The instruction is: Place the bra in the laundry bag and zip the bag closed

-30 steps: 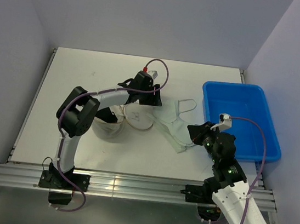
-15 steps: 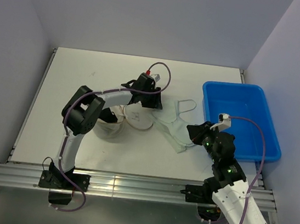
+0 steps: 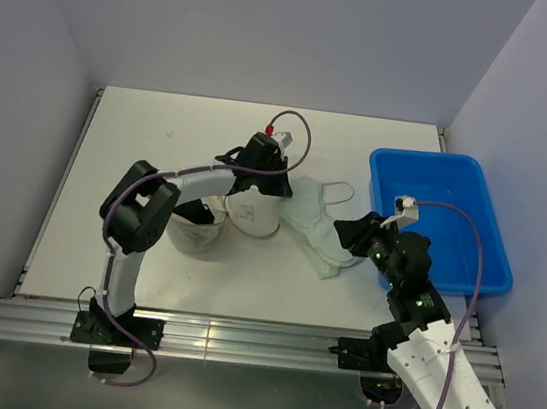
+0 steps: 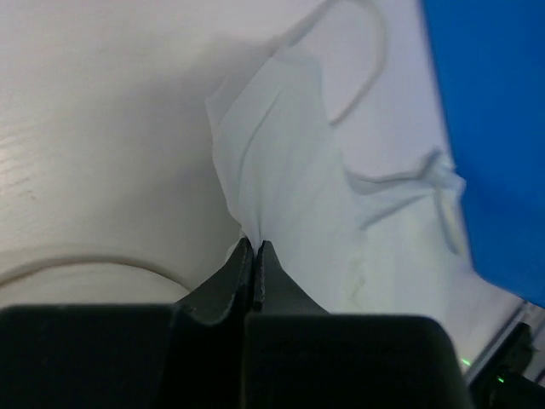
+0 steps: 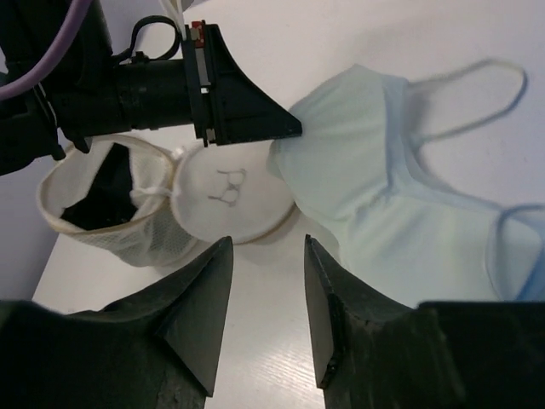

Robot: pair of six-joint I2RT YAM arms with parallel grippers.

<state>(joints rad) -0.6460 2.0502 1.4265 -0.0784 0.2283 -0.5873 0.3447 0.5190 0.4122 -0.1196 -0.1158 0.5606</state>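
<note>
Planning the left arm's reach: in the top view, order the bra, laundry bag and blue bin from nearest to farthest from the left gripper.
1. bra: its edge is pinched in the left gripper, the rest spreading right.
2. laundry bag: close by, on the gripper's near-left side.
3. blue bin: far right, farthest.

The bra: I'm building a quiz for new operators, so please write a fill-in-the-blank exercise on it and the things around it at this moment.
1. The left end effector is ___ on an edge of the bra.
2. The right end effector is open and holds ___.
3. The laundry bag has its lid flipped ___, not zipped.

Missing words: shut; nothing; open.
</note>
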